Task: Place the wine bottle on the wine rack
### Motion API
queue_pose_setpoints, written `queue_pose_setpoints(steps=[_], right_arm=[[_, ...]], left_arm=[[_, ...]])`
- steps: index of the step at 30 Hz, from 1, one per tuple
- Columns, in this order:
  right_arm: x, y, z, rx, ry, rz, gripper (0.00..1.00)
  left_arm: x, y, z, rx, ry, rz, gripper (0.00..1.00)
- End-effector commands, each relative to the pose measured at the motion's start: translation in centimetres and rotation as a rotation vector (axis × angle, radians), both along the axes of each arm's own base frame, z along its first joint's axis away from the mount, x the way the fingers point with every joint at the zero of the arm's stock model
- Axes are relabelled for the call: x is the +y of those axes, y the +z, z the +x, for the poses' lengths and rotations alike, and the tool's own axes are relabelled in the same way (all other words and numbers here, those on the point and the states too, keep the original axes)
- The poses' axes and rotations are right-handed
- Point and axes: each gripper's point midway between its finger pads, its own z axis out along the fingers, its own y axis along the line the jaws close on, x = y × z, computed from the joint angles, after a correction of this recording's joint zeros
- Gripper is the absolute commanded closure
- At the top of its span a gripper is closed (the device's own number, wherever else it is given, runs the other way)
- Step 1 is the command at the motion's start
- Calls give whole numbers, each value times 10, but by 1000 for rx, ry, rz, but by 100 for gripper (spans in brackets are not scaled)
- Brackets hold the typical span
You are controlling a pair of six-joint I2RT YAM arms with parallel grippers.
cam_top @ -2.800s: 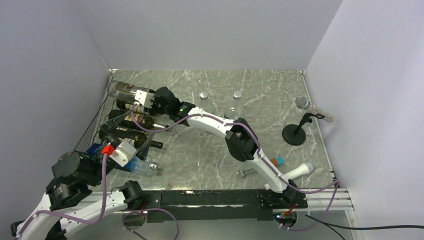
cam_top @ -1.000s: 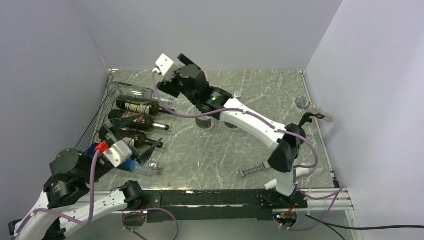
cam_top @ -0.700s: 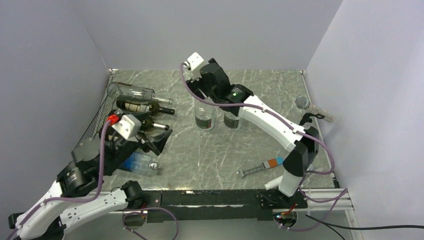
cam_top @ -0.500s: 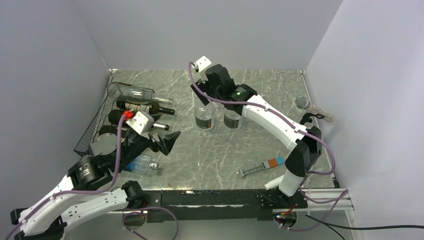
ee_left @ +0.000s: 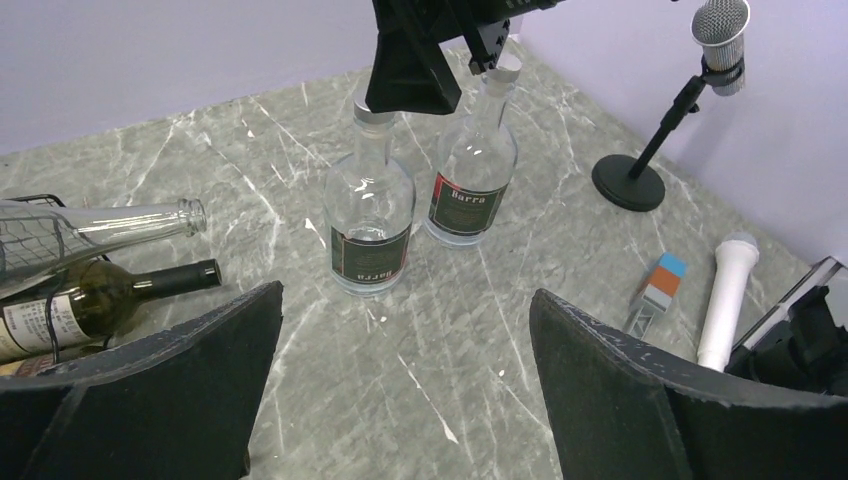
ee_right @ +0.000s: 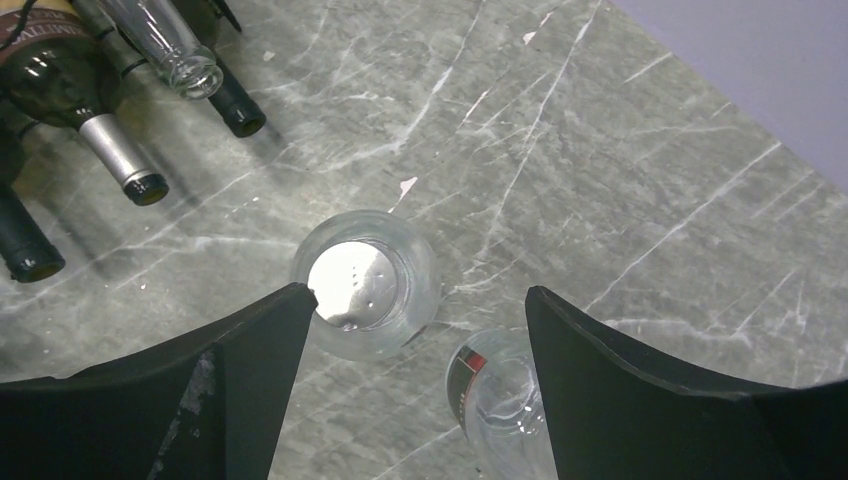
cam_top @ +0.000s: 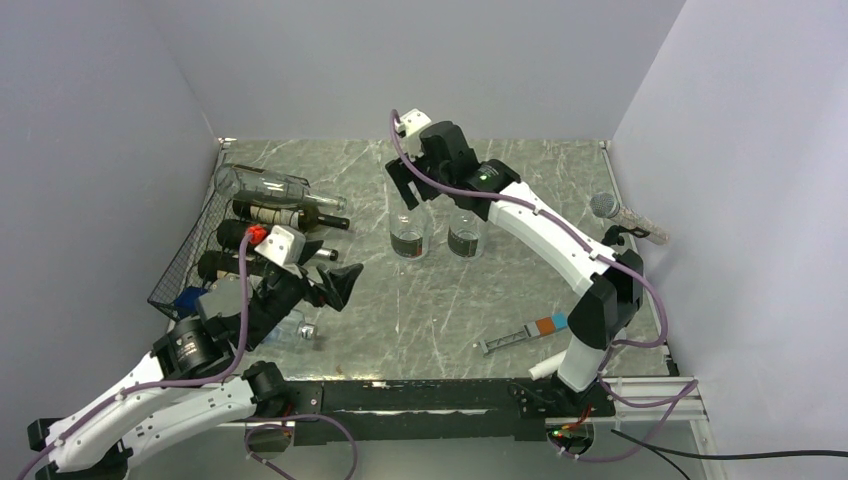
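The right gripper (ee_right: 418,300), jaws spread and empty, hangs directly above the upright wine bottle (ee_right: 365,283) at frame centre, far nearer it than the equally spread left gripper (ee_left: 405,295).

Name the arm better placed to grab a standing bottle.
Right. The right gripper, open, hangs above a standing bottle; the left gripper hangs by the rack, farther off.

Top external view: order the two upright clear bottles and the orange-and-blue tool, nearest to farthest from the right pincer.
1. Left upright clear bottle, directly under the right pincer.
2. Right upright clear bottle, just beside the first.
3. Orange-and-blue tool, toward the near right edge.
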Motion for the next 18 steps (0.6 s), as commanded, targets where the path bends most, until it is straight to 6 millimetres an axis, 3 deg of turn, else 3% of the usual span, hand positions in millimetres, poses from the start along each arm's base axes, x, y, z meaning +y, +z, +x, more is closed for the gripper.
queue_pose_setpoints(steps=[1, 12, 14, 18], right_arm=[[13, 2, -11, 63, 39, 54, 17], [20, 29, -17, 32, 89, 84, 24], [20, 28, -17, 37, 90, 75, 24], [20, 2, -13, 98, 82, 3, 23]], left_arm=[[0, 12, 1, 1, 17, -63, 3], [-1, -3, 5, 30, 31, 1, 3], [1, -3, 6, 24, 41, -1, 3], [3, -3, 6, 20, 49, -8, 3]])
